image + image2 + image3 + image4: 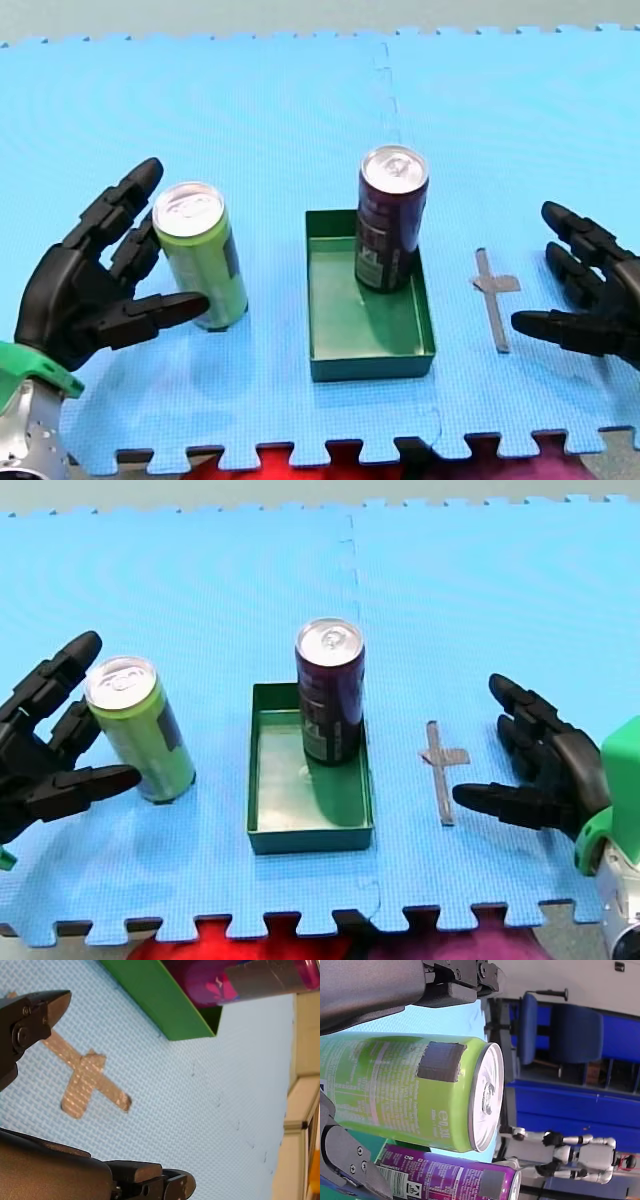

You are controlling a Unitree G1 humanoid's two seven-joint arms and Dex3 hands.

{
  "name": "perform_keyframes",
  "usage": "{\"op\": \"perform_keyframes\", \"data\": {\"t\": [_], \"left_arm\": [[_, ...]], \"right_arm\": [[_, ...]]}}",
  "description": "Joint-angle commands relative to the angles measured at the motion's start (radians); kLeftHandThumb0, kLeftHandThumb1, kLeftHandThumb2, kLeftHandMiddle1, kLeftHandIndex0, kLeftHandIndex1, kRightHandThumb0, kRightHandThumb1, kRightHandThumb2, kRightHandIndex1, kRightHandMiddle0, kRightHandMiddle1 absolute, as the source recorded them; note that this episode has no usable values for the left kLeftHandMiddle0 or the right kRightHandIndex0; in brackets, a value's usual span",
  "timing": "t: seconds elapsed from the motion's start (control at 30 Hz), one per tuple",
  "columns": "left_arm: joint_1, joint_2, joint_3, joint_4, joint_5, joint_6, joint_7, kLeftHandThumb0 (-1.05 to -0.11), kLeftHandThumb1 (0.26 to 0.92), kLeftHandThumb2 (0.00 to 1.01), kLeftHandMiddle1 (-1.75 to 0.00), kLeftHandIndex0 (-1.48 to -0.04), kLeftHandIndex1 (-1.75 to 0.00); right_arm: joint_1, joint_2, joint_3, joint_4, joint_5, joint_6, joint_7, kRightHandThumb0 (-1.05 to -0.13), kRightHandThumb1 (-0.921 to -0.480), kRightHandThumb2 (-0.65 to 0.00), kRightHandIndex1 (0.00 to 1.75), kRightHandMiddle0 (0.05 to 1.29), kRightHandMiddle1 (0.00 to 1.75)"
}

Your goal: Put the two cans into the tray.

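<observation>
Green can (pixel 200 255): upright on the blue foam surface (pixel 250 100), just left of the tray (pixel 370 366) and outside it; judged the one not yet moved.
Purple can (pixel 390 225): upright inside the tray, at its far right end, so half the task looks done.
Tray: shallow and green with low walls; the part of its floor nearer the robot is free.
Left hand (pixel 105 285): cupped round the green can, fingers at its left side, thumb across its lower front. It is not closed and holds nothing; whether the thumb touches the can I cannot tell.
Right hand (pixel 590 300): at the right edge, beyond the tape cross (pixel 493 290), holding nothing.
Weight and stiffness: the lid in the second wrist view looks unopened, so probably full, moderately heavy and firm. If empty, the thin wall would dent under a hard squeeze.
Surface of can: smooth printed metal, likely slippery; a grey patch (pixel 441 1061) sits high on its side.
Balance: tall and narrow, so a push high up could topple it.
Where to hold: around mid-height, thumb opposite the fingers across the full width.
Setting down: the base must clear the tray wall and land in the free near part, apart from the purple can.
</observation>
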Motion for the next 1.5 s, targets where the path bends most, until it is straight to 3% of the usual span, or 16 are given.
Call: {"op": "perform_keyframes", "data": {"t": [0.0,0.4,1.47], "left_arm": [[-0.004,0.002,-0.004,-0.006,0.006,0.004,0.007,-0.833,0.575,0.0,-0.01,-0.24,0.0],[0.0,-0.002,-0.021,-0.023,0.038,-0.004,0.044,-0.859,0.583,0.0,0.0,-0.25,0.0],[-0.015,-0.003,-0.082,-0.005,0.114,-0.039,0.13,-0.962,0.627,0.0,0.0,-0.28,0.0]], "right_arm": [[0.003,0.0,-0.001,0.002,0.0,0.002,0.001,-0.738,-0.711,-0.004,0.0,0.22,0.0],[0.009,0.001,-0.012,-0.001,0.013,-0.006,0.02,-0.797,-0.728,-0.004,0.01,0.24,0.0],[0.013,0.004,-0.017,-0.011,0.017,-0.005,0.018,-0.847,-0.743,-0.001,0.0,0.26,0.0]]}}
